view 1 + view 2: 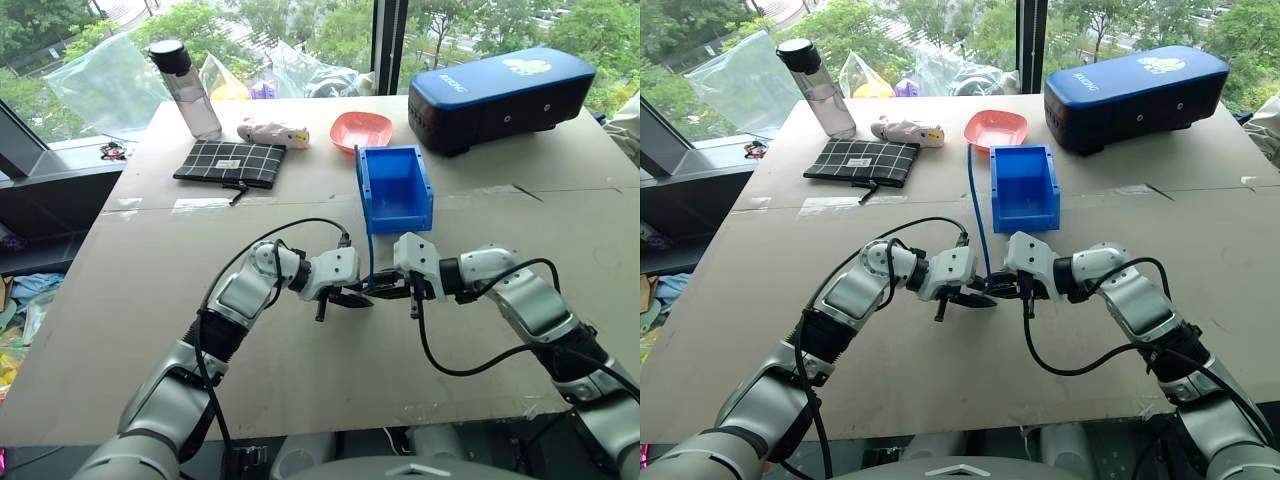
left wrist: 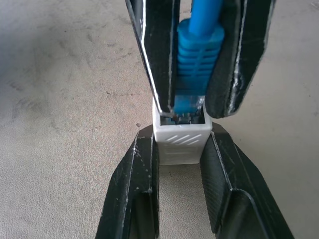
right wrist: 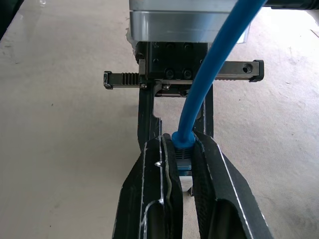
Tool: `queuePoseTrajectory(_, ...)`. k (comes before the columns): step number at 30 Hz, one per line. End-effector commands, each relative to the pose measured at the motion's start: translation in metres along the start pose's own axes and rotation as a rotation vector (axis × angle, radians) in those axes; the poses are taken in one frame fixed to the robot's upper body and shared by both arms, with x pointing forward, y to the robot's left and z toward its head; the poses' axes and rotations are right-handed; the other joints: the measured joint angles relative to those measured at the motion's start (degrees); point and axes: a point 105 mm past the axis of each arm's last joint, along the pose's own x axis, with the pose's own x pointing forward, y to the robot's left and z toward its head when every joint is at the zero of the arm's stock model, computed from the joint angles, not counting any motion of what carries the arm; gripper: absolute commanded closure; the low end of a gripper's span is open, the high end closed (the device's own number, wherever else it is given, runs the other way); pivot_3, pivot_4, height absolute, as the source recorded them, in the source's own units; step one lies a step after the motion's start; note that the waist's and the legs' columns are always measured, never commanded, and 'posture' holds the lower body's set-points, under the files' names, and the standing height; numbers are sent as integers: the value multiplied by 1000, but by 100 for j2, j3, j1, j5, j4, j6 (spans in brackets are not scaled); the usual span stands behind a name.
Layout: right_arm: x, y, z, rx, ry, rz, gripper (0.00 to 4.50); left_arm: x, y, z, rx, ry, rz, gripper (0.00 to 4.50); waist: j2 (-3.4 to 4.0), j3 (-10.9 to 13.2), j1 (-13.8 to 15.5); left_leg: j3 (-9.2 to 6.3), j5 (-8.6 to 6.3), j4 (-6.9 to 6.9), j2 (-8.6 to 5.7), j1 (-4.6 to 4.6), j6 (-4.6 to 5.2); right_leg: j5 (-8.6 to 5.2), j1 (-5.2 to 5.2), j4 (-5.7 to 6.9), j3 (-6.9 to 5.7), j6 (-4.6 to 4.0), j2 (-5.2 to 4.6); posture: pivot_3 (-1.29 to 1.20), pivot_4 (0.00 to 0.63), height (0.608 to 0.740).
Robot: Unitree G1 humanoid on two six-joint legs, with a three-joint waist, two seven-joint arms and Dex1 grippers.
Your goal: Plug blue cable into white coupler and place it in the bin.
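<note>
Now, with the left end effector (image 2: 180, 149) clamped on the white coupler (image 2: 181, 140) and the right end effector (image 3: 178, 149) pinching the blue cable (image 3: 207, 84) plug at its socket mouth, push straight in, keeping both aligned.

**Plug meets coupler**

Low in the frame, the left hand (image 2: 180, 164) clamps the white coupler (image 2: 182, 139). From the top, the right hand (image 2: 192, 107) pinches the blue cable (image 2: 197, 55), its plug tip entering the socket above the pale tabletop (image 2: 65, 99).
</note>
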Motion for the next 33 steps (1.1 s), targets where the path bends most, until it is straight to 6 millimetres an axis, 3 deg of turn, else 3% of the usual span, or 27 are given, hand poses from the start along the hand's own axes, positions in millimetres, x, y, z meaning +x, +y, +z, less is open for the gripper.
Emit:
queuePoseTrajectory(1,13,15,-38,109,132,58,4500,4,-1,11,40,-27,-4,3971,0,-11,0,0,0,0,0,1,0,0,0,0,0,0,0,0,150,740)
queuePoseTrajectory(5,9,9,-18,140,8,29,4500,0,-5,17,19,-70,5,3971,-1,-23,-8,-1,0,0,0,5,0,0,5,2,0,0,0,0,150,740)
queuePoseTrajectory(6,5,6,-10,154,-46,13,4500,-4,-5,18,1,-84,29,2942,-1,-22,-11,-1,0,0,1,5,0,0,4,2,0,0,1,0,150,740)
queuePoseTrajectory(9,-20,-13,19,206,-214,-100,4500,-24,-10,21,-99,-153,158,1705,1,-19,-34,-3,0,-2,1,-4,0,0,-7,2,3,0,-1,0,150,740)
queuePoseTrajectory(12,-52,-38,46,278,-332,-232,4500,-47,-18,30,-220,-259,326,178,8,-9,-80,-2,0,-4,1,-26,0,1,-35,4,14,-1,-2,0,150,740)
queuePoseTrajectory(18,-82,-90,70,369,-351,-403,4500,-74,-33,53,-315,-414,543,178,13,-3,-123,0,-1,-5,1,-22,-1,2,-31,6,11,-2,-4,0,150,740)
queuePoseTrajectory(22,-83,-138,69,482,-310,-528,4500,-88,-31,65,-320,-470,665,178,12,-3,-104,0,0,-10,1,-21,-1,2,-29,4,7,-3,-5,0,150,740)
queuePoseTrajectory(25,-75,-161,62,543,-279,-562,4500,-96,-27,73,-302,-488,731,178,14,-1,-129,12,0,-9,-2,-21,-1,2,-31,4,18,-4,-7,0,150,740)
queuePoseTrajectory(29,-71,-177,54,584,-255,-591,3127,-100,-23,79,-289,-507,781,148,14,-1,-124,13,0,-17,-1,-23,-1,2,-34,-2,11,-5,-8,0,150,740)
queuePoseTrajectory(32,-82,-180,55,569,-271,-607,1536,-99,-22,82,-291,-513,797,148,15,-1,-126,14,0,-17,-2,-25,-1,2,-34,-6,10,-5,-10,0,150,740)
queuePoseTrajectory(33,-88,-179,55,541,-276,-618,1190,-98,-22,82,-296,-513,799,148,16,0,-131,15,0,-17,-2,-25,-1,2,-34,-6,11,-5,-10,0,150,740)
